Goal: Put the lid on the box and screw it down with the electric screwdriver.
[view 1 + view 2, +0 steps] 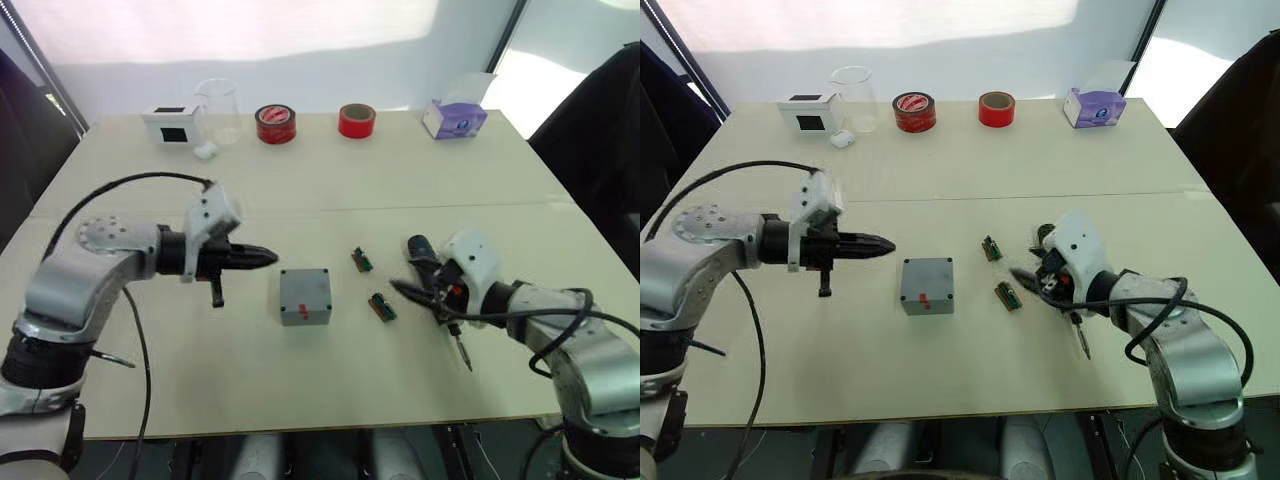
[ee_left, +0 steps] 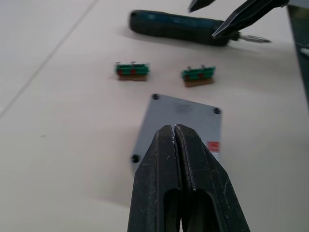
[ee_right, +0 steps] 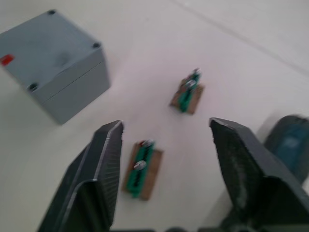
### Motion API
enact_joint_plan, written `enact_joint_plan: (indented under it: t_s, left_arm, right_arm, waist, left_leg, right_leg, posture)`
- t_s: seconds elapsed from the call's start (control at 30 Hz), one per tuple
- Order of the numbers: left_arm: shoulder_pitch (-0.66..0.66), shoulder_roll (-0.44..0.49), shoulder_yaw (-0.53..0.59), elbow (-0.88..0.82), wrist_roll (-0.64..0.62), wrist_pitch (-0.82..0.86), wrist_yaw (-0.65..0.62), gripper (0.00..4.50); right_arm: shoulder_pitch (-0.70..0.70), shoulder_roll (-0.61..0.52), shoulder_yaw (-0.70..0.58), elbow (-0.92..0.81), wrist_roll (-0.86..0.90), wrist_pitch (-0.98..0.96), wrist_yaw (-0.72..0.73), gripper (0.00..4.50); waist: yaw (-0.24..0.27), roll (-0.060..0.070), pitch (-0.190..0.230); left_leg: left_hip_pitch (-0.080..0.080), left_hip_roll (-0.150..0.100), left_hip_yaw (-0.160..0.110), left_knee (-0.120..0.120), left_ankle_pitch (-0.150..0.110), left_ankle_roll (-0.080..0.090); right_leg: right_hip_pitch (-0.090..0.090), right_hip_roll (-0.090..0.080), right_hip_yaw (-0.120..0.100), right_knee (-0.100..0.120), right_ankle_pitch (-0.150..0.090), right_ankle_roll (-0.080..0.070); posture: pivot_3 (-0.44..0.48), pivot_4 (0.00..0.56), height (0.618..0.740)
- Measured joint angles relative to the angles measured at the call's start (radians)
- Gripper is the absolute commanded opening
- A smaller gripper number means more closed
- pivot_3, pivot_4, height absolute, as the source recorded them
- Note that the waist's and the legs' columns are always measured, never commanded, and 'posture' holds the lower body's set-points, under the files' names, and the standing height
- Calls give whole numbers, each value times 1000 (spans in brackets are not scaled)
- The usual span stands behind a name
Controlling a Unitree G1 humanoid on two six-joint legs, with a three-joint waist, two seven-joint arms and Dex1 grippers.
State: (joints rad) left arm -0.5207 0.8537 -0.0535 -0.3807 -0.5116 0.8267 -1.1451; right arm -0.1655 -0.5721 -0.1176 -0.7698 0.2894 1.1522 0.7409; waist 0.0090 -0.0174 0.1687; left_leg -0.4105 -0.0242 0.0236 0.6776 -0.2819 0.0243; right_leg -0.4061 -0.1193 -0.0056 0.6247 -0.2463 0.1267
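- Left eye view: left gripper (image 1: 262,257), fingers pressed together, holds nothing and points at the box (image 1: 305,296), mid-table with its lid (image 2: 179,126) on.
- Screwdriver (image 1: 437,296) lies near the table's right edge (bit toward the near edge).
- Right gripper (image 1: 418,281) gapes wide just beside it, the nearer arm.

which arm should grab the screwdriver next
Right, most likely. The right gripper is open right beside the electric screwdriver lying on the table. The left gripper is shut and sits across the box, whose lid looks already on.
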Motion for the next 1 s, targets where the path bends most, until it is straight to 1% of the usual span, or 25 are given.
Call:
enact_joint_plan:
  t_s: [0.03,0.2,0.23,0.3,0.33,0.4,0.5,1.0]
  left_arm:
    - [7,9,-11,-11,0,-2,-7,0]
    - [52,50,-35,-63,2,-16,-13,0]
    - [66,50,-39,-66,1,-17,-10,0]
    - [76,50,-43,-67,0,-17,-3,0]
    - [76,49,-43,-67,0,-17,0,0]
    - [80,45,-40,-67,-4,-13,16,0]
    - [95,38,-37,-67,-16,-9,37,0]
    - [114,38,-37,-67,-21,-28,81,0]
  right_arm:
    - [12,0,10,-7,10,11,-10,4447]
    - [52,0,51,-11,32,24,-70,4447]
    - [58,0,67,-5,31,19,-85,4104]
    - [59,0,83,6,30,6,-101,3839]
    - [59,0,89,12,30,-4,-107,3397]
    - [62,-6,106,32,27,-28,-121,2841]
    - [68,-17,117,66,24,-51,-147,1727]
    - [63,-23,146,107,30,-92,-195,1727]
  waist:
    - [-1,0,0]
    - [1,0,0]
    - [2,0,0]
    - [3,0,0]
    - [3,0,0]
    - [3,0,0]
    - [2,0,0]
    - [2,0,0]
  left_leg:
    - [0,0,0,0,0,0]
    - [0,0,0,-1,0,0]
    - [0,0,0,-1,0,0]
    - [-1,0,0,-1,0,0]
    - [-1,0,0,-1,0,0]
    - [-1,0,0,-1,0,0]
    - [-1,0,0,-1,0,0]
    - [-1,0,0,-1,0,0]
  right_leg:
    - [0,0,0,0,0,0]
    - [0,0,0,-2,0,0]
    - [0,0,0,-3,0,-1]
    - [0,0,0,-4,0,-1]
    - [1,0,0,-4,0,-1]
    - [1,0,0,-5,0,-1]
    - [1,0,0,-6,0,-1]
    - [1,1,0,-6,0,-1]
  posture:
    - [0,150,740]
    - [0,150,740]
    - [0,150,740]
    - [0,150,740]
    - [0,150,740]
    - [0,150,740]
    - [0,150,740]
    - [0,150,740]
